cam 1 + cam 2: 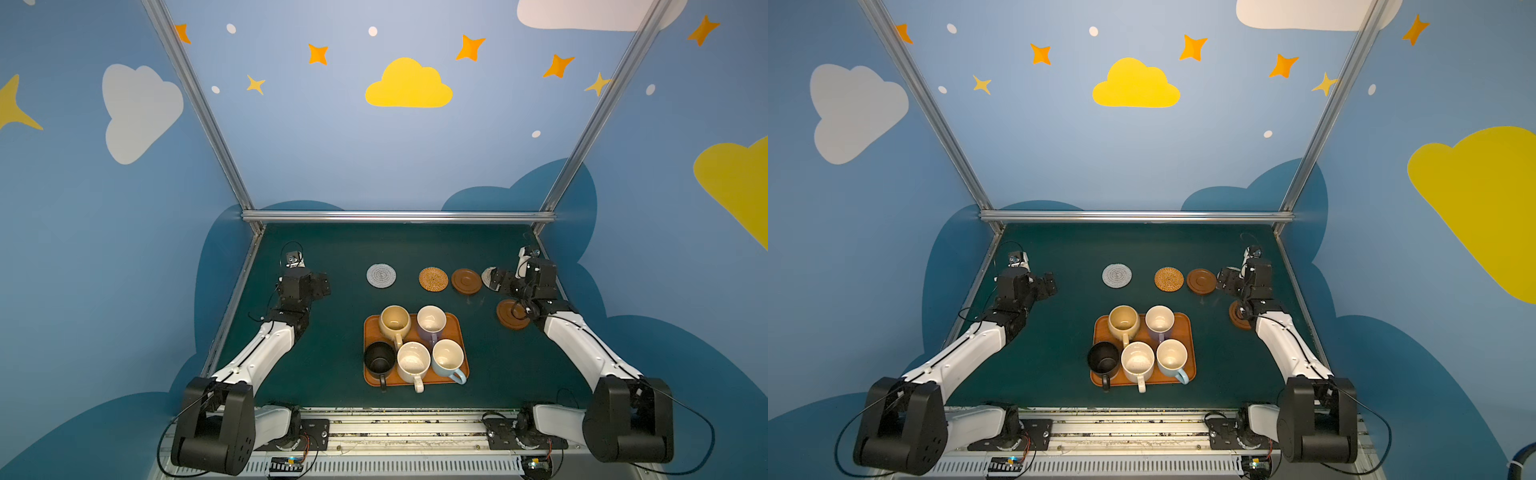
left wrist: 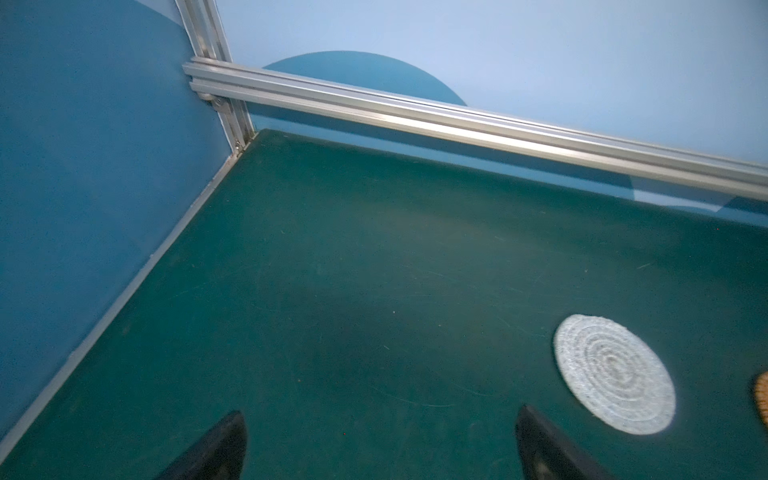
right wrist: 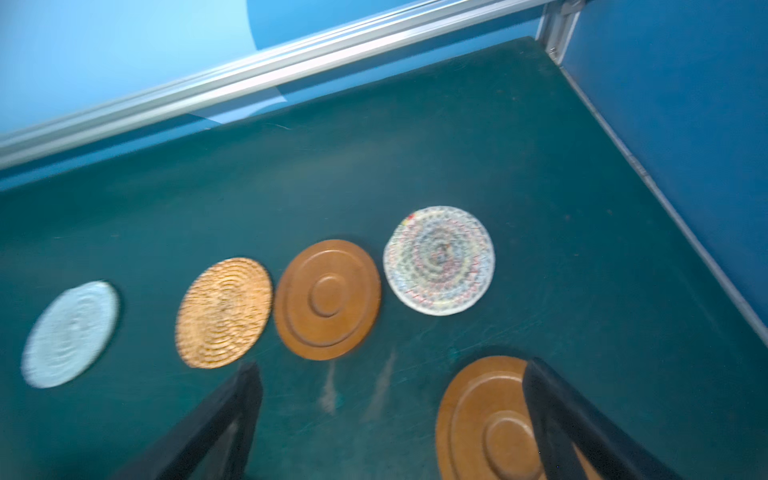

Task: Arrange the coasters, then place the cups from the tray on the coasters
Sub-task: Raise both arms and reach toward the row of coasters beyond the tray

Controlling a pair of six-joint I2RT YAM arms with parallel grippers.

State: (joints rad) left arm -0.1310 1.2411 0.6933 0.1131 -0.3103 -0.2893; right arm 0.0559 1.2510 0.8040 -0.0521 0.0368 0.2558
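Left gripper (image 2: 380,419): jaws wide apart and empty, over bare mat (image 1: 332,365) at the left. We see only the finger ends in the wrist view.
Right gripper (image 3: 392,368): jaws wide apart and empty. The wrist view is blurred.
Tray (image 1: 371,330): at the front centre of the mat, with all five cups on it.
Cups: pale yellow cup (image 1: 395,321) and lavender cup (image 1: 431,322) behind; black cup (image 1: 379,357), cream-white cup (image 1: 413,360) and light blue cup (image 1: 447,357) in front. The lavender cup's handle points to the front.
Coaster row: grey-white coaster (image 1: 381,275), rattan coaster (image 1: 433,279) and wooden coaster (image 1: 466,281) lie flat behind the tray.
Beige coaster (image 3: 439,260): whole in the right wrist view; the right gripper covers part of it in the top left view and nearly all of it in the top right view.
Second wooden coaster (image 1: 510,316): right of the tray and partly under the right arm (image 1: 582,345). It is cut off in the wrist view, where one finger crosses it; we cannot tell whether they touch.
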